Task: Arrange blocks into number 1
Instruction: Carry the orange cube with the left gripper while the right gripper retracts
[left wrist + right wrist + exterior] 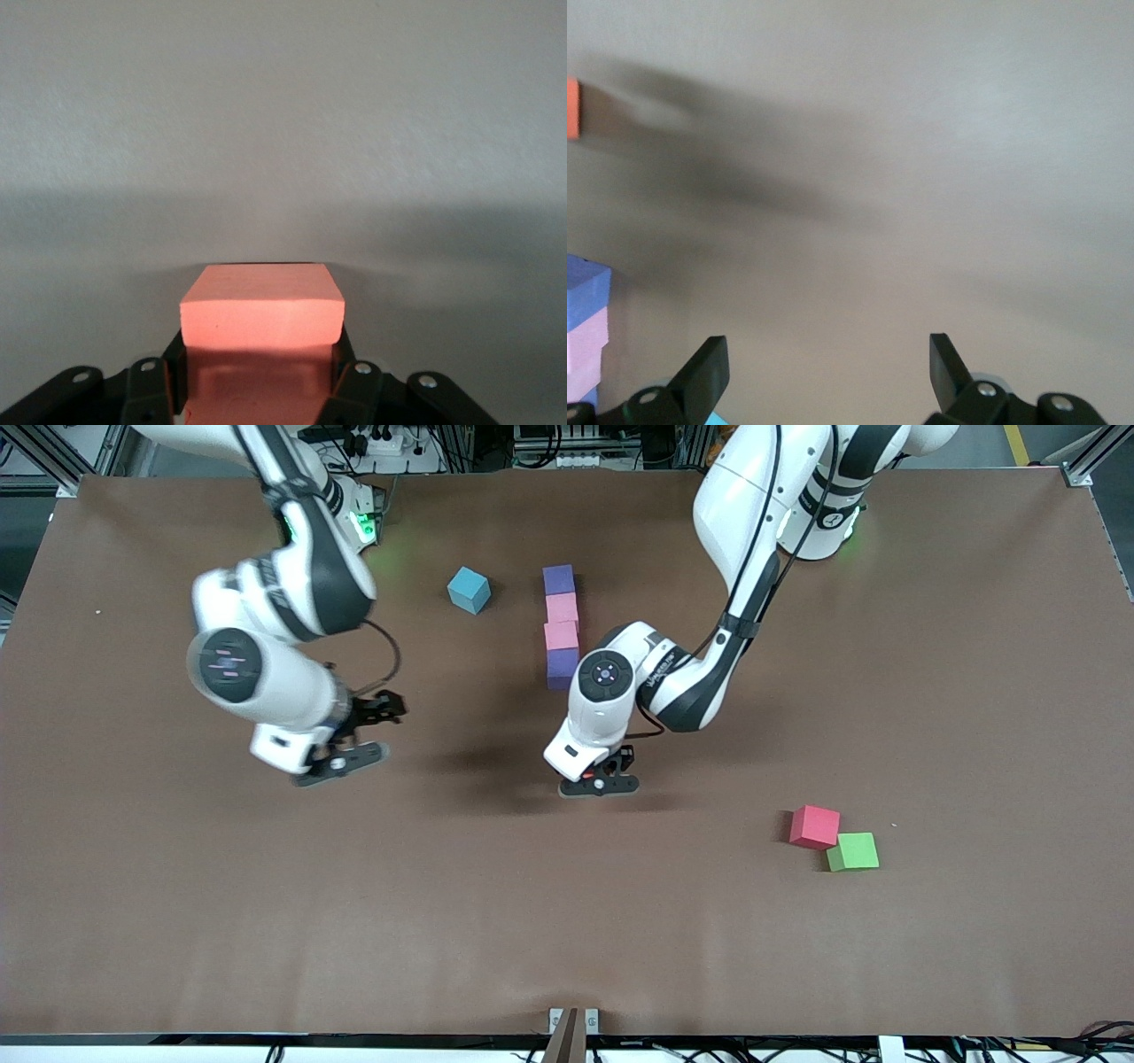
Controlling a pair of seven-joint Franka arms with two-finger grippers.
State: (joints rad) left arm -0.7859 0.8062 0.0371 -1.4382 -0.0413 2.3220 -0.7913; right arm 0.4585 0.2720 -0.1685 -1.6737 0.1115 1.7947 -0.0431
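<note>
Nearest your front camera lie a green cube (853,851) and a crimson cube (814,825) touching it, toward the left arm's end of the brown desk (266,921). Farther off you see the left gripper (599,784) low at mid-desk, and the right gripper (347,760) moving fast in the air above bare desk. Farther still stands a column of four blocks: purple (562,668), pink (561,636), pink (562,607), purple (558,579), with a light blue cube (469,590) beside it. Your left wrist view shows the fingers (350,376) clenched on the orange-red block (263,312). Your right wrist view shows the fingers (946,365) spread wide, released, holding nothing.
</note>
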